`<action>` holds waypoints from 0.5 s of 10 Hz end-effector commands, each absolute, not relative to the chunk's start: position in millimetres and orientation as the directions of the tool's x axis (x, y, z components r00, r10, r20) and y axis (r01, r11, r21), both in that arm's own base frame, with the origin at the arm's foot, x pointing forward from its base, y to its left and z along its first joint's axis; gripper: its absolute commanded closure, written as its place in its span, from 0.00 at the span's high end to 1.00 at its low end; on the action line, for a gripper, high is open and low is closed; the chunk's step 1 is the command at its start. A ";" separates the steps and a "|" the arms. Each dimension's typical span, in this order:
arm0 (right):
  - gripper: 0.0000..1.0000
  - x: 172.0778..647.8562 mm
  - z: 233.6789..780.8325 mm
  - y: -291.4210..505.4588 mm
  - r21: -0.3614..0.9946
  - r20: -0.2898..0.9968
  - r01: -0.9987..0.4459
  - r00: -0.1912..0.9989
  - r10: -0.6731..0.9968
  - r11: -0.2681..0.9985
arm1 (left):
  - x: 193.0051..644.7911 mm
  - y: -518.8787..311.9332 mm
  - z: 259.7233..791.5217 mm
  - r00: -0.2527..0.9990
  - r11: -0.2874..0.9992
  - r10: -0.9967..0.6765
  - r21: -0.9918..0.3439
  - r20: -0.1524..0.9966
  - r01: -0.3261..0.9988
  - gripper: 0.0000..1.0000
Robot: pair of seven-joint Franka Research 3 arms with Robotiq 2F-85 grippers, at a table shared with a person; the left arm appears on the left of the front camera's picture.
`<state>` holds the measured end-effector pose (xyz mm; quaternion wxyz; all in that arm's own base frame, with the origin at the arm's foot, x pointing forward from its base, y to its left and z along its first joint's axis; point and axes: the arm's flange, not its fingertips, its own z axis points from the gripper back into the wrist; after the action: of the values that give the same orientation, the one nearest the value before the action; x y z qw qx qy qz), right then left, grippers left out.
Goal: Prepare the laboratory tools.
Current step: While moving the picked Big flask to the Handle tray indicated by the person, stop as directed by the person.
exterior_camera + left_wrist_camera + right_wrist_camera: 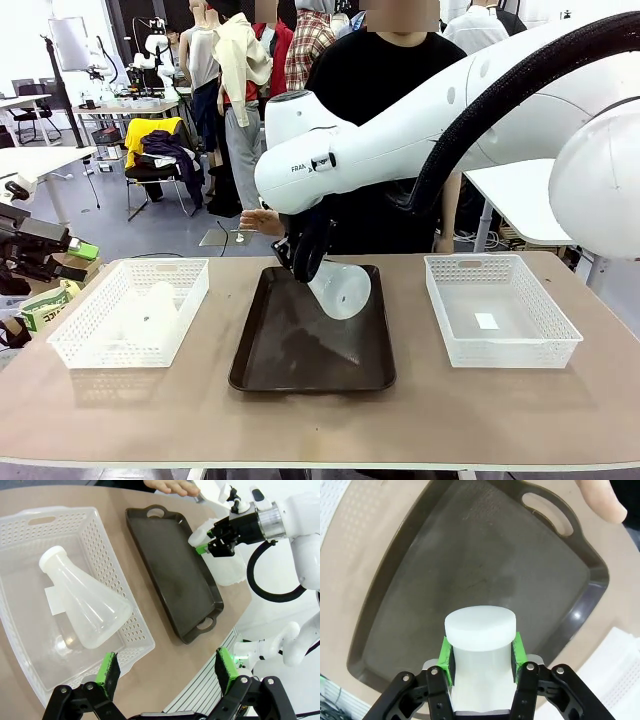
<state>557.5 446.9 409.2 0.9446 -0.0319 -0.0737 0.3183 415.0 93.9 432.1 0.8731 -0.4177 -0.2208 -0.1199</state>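
Note:
One frosted white conical flask [342, 290] hangs tilted low over the far part of the dark brown tray [300, 370]. My right gripper [300, 262] is shut on its neck. In the right wrist view the green pads [446, 660] clamp the flask's neck [480, 630] above the tray [470, 570]. A second flask [85, 610] lies on its side in the left white mesh basket [60, 517]. My left gripper [167, 672] stands open near that basket's corner, with nothing between its fingers. From there I also see the right gripper [207, 542] with the held flask [227, 567].
A person stands at the far side, with a hand [262, 220] near the tray's far edge and a fingertip [600, 500] by its handle. A second white mesh basket [500, 310] stands at the right. The left basket [130, 310] holds the lying flask [150, 305].

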 end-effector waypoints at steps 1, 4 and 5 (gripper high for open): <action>0.00 557.3 408.8 444.9 -0.110 0.117 -0.596 0.787 0.606 0.795 | 414.6 94.4 433.2 0.870 0.610 -0.019 -0.684 0.492 0.400 1.00; 0.00 557.3 408.8 444.9 -0.110 0.117 -0.596 0.787 0.606 0.795 | 414.6 94.4 433.2 0.870 0.610 -0.019 -0.684 0.492 0.400 1.00; 0.00 557.3 408.8 444.9 -0.110 0.117 -0.596 0.787 0.606 0.795 | 414.6 94.4 433.2 0.870 0.610 -0.019 -0.684 0.492 0.400 1.00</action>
<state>558.2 446.1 409.1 0.9448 -0.0325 -0.0738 0.3175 415.0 93.9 432.1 0.8731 -0.4177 -0.2208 -0.1199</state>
